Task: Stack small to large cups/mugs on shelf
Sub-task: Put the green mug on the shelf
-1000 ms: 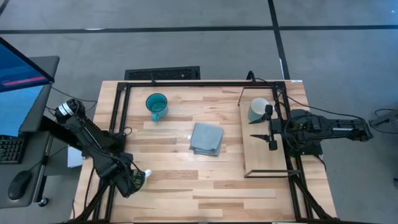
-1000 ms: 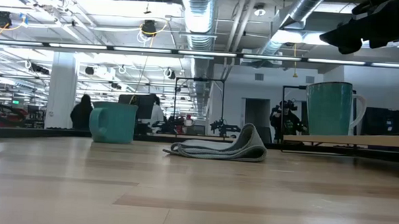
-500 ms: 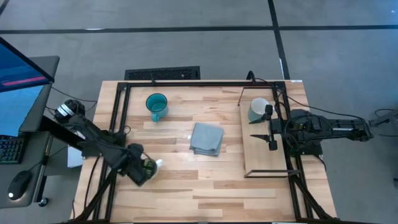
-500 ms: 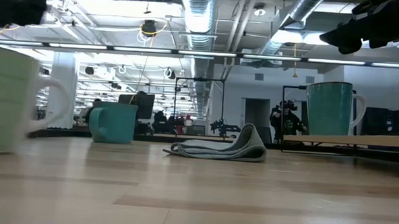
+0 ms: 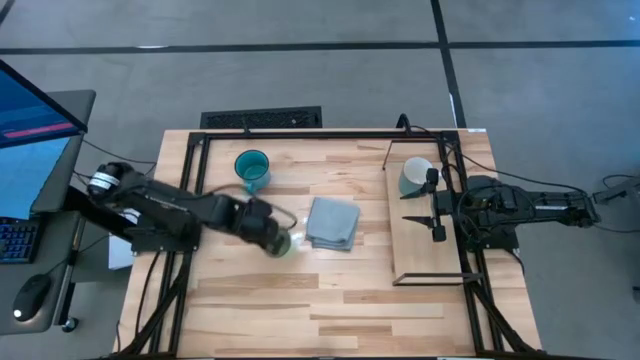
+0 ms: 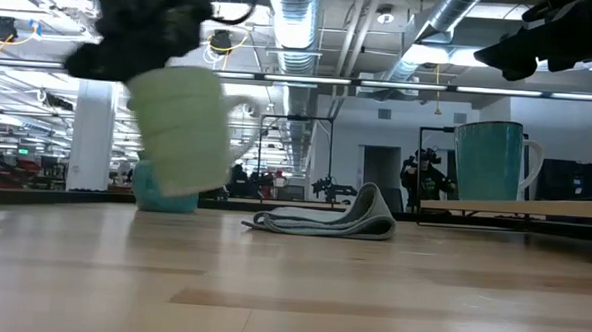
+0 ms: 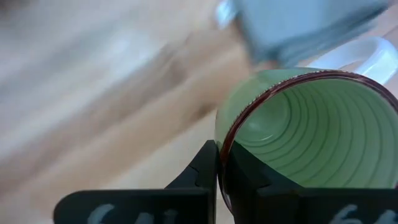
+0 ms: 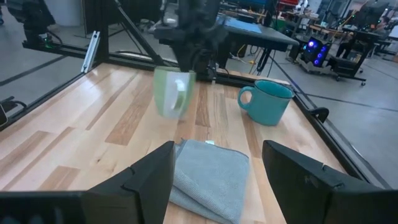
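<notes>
One thin rim pinch by my left gripper (image 5: pixel 272 232) carries the light green mug (image 6: pixel 182 129); fast swinging could slip it.

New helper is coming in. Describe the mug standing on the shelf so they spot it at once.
Find the shelf, the narrow board on the table's right side. The mug stands at its far end, beside the right gripper. It is the only mug on the board, textured teal outside, pale inside.
</notes>
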Available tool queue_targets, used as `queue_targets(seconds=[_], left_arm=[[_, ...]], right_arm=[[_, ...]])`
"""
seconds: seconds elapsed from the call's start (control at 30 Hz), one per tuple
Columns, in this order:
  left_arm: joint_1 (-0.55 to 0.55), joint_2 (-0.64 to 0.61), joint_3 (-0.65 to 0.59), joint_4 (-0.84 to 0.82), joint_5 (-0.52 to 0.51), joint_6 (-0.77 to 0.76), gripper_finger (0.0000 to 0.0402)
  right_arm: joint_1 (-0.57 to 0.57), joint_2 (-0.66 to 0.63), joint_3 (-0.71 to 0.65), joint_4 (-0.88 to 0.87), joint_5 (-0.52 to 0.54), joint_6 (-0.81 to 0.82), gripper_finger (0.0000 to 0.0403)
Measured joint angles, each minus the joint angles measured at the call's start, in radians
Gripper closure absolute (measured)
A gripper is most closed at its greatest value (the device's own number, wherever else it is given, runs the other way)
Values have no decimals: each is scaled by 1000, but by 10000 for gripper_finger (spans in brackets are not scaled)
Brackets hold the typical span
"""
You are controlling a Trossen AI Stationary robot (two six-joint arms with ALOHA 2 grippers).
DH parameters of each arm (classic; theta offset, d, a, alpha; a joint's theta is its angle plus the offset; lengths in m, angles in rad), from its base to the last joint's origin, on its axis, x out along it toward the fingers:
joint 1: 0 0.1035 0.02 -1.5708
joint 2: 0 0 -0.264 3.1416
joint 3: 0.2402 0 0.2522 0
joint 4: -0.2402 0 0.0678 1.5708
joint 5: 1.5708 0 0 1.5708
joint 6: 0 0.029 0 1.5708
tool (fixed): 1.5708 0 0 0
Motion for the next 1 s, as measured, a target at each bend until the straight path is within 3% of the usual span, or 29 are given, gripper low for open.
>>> queue_targets(seconds=[0.23,0.47,0.8,1.0], left_arm=[[168,0,75,70,20,265,401],[256,-1,96,240,50,481,401],[366,-1,96,294,64,673,401],[503,67,98,277,170,760,401]], right_arm=[[0,0,0,0,1,2,137],[-2,-2,0,0,2,64,137],[-2,-2,0,10,11,104,137],[-2,-1,0,61,19,138,137]])
